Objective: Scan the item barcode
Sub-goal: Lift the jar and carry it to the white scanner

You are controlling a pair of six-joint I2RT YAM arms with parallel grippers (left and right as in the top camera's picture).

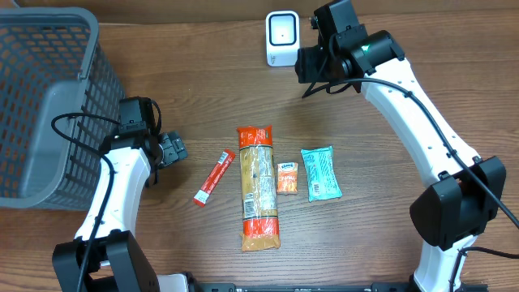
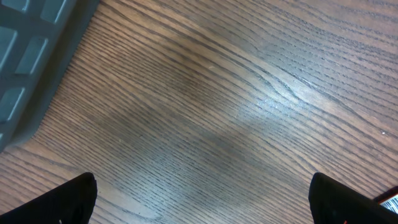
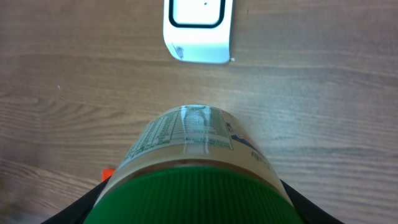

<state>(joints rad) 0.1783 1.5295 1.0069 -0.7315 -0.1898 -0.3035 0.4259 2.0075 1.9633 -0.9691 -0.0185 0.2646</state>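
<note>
Toward the upper right of the overhead frame, your right arm reaches up from its base at the lower right, elbow bent, and ends with the right gripper (image 1: 318,69) just beside the white box-shaped scanner (image 1: 282,36). Its jaws are clamped on the clear jar with a ribbed green lid (image 3: 193,149). In the wrist view the jar fills the lower centre, its pale label of fine print facing the camera, while the scanner's dark-rimmed window sits at the top edge. Your left arm lies folded at centre left, and the left gripper (image 1: 172,150) has its jaws spread wide with nothing between them, next to the grey mesh basket (image 1: 49,105).

On the brown wood-grain table (image 1: 203,65), mid-frame, lie a red stick sachet (image 1: 214,177), a long orange-and-clear bag (image 1: 258,186), a small orange packet (image 1: 287,177) and a teal pouch (image 1: 321,173).
</note>
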